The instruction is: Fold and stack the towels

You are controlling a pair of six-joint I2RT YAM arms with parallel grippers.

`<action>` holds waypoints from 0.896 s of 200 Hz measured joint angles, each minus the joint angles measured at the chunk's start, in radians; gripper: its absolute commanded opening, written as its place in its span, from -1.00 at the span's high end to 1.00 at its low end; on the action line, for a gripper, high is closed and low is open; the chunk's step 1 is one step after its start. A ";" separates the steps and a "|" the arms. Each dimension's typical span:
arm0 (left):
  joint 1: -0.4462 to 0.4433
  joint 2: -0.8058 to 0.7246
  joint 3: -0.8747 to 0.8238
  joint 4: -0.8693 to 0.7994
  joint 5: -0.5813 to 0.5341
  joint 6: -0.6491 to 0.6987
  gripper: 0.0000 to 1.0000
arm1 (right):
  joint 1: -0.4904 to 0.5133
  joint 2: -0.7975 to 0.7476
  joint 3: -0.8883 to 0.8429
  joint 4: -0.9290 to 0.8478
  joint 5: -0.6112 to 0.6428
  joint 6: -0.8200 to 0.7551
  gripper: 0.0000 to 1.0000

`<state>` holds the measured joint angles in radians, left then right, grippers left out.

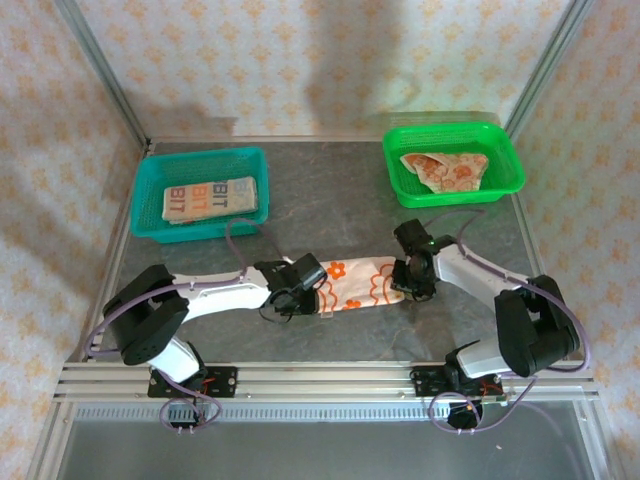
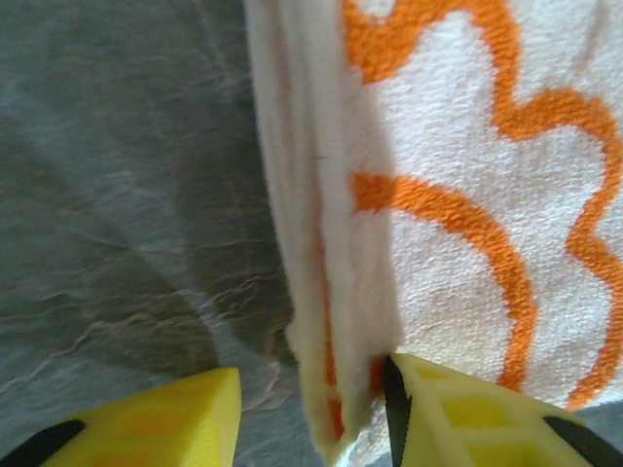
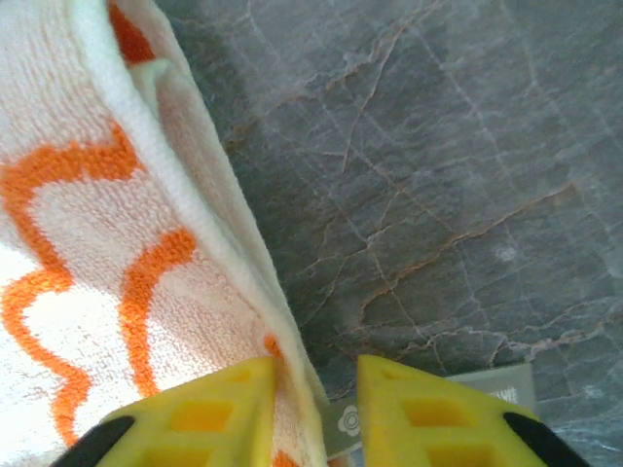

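The left gripper (image 2: 311, 389) stands half open, with the hem of the cream towel (image 2: 458, 195) between its yellow fingers. The right gripper (image 3: 316, 375) is parted narrowly around the opposite hem, beside a small label (image 3: 343, 426). This towel lies flat on the grey marbled table (image 1: 330, 200). The overhead view adds a folded towel (image 1: 212, 197) in the blue basket (image 1: 142, 205), a crumpled towel (image 1: 445, 168) in the green basket (image 1: 505, 150), and patterned walls (image 1: 330, 60).

We read the middle towel (image 1: 355, 283) as cream with orange flower outlines, the table (image 1: 330, 190) as dark grey with pale marble veining, and the fingers (image 2: 467, 418) as yellow with black. The teal basket (image 1: 143, 200) has a cream cloth (image 1: 212, 199) with orange and possibly grey lettering. The green basket (image 1: 455, 128) has a second towel (image 1: 445, 170), cream with orange print.
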<state>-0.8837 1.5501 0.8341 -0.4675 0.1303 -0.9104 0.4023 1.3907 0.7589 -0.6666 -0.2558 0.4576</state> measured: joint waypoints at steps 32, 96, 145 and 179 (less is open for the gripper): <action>0.013 -0.063 0.058 -0.061 -0.039 0.019 -0.19 | 0.005 -0.079 0.005 0.003 0.004 -0.010 0.17; 0.053 -0.028 0.089 -0.005 -0.087 0.006 -0.17 | 0.074 -0.031 0.026 0.105 -0.027 -0.032 0.30; 0.053 0.019 0.056 0.098 -0.086 -0.032 -0.06 | 0.101 0.077 0.038 0.186 -0.047 -0.032 0.33; 0.053 0.070 0.031 0.157 -0.082 -0.050 -0.05 | 0.101 0.105 0.038 0.206 -0.052 -0.032 0.33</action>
<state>-0.8310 1.6199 0.8654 -0.3103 0.0486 -0.9600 0.5034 1.4952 0.7967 -0.4610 -0.3077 0.4252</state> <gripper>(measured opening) 0.524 0.335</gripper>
